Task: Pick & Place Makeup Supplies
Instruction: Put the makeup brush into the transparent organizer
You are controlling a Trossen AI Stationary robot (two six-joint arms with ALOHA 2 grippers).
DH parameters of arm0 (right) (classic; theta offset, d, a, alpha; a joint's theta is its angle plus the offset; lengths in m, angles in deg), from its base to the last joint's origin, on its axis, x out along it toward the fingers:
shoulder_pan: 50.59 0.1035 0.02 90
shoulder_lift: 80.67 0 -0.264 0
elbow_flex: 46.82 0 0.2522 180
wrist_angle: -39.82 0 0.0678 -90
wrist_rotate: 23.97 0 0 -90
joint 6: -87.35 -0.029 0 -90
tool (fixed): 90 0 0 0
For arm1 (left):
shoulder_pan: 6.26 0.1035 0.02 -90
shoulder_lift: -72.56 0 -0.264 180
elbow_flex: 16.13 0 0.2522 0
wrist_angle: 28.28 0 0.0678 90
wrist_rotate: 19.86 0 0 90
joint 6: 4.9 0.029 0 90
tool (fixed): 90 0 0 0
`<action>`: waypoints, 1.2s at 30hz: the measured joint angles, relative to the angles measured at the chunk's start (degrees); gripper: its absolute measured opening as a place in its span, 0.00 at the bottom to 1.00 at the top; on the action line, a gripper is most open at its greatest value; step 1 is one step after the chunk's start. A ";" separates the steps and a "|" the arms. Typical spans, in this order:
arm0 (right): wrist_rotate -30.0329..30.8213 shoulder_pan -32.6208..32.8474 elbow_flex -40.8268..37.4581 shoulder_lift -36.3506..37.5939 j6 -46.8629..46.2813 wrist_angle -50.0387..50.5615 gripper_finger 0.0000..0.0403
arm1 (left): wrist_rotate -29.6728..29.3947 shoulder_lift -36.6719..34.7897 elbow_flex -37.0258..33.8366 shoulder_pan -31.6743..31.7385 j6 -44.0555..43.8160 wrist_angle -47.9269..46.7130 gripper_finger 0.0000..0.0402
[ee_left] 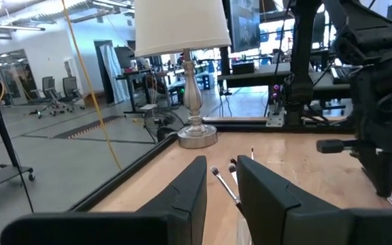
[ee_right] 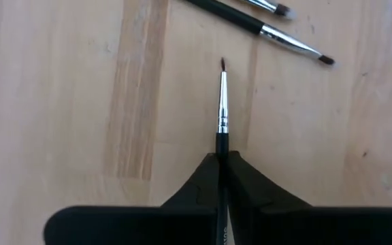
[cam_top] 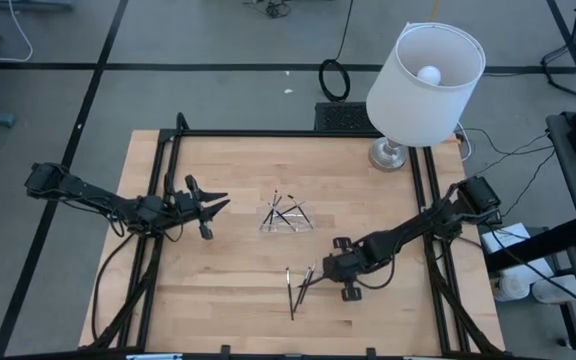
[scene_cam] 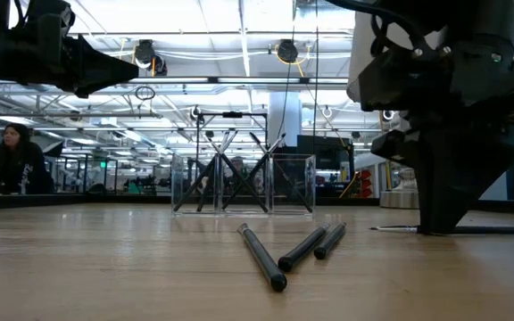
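A small clear tray [cam_top: 286, 214] at the table's middle holds several thin dark makeup sticks leaning crossed inside it [scene_cam: 239, 178]. Three more dark sticks [scene_cam: 279, 254] lie loose on the wood nearer the front edge [cam_top: 290, 292]. My right gripper [ee_right: 222, 163] is beside them, pointing steeply down, and is shut on a thin brush with a silver ferrule [ee_right: 223, 116]. My left gripper [cam_top: 218, 205] hovers level and open to the left of the tray, with nothing between its fingers [ee_left: 231, 204]. My right gripper pinches the thin brush between its two fingers on the dark handle [ee_right: 221, 145], just behind the silver ferrule. The fingers come from above, slanting down, and lie across the brush. The brush lies about level [scene_cam: 391, 229], bristle end sticking out; whether it is clear of the table I cannot tell.
A white-shaded lamp [cam_top: 423, 75] stands on its metal base [cam_top: 388, 155] at the far right corner. Black frame rails [cam_top: 163, 180] run along the table's left and right sides. A person [scene_cam: 16, 160] sits in the room beyond the table. Bare wood lies in front of the tray.
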 joint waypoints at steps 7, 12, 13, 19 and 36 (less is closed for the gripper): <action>1.55 -0.02 -0.33 3.13 0.00 -1.31 0.00 | 0.02 0.00 0.00 0.00 0.00 -0.01 0.22; 1.69 0.17 -0.13 4.14 -0.02 -1.44 0.00 | 0.04 0.00 0.00 0.00 0.02 -0.03 0.22; 1.75 0.23 -0.13 4.35 0.00 -1.41 0.00 | 0.04 0.00 0.00 0.00 0.02 -0.01 0.22; 3.19 0.22 -0.11 7.19 1.70 -3.01 0.00 | 0.04 0.00 0.00 0.00 0.02 -0.01 0.22; 9.14 -2.32 -1.13 23.36 20.15 -30.53 0.00 | 0.15 0.00 0.00 -0.02 -0.22 0.47 0.22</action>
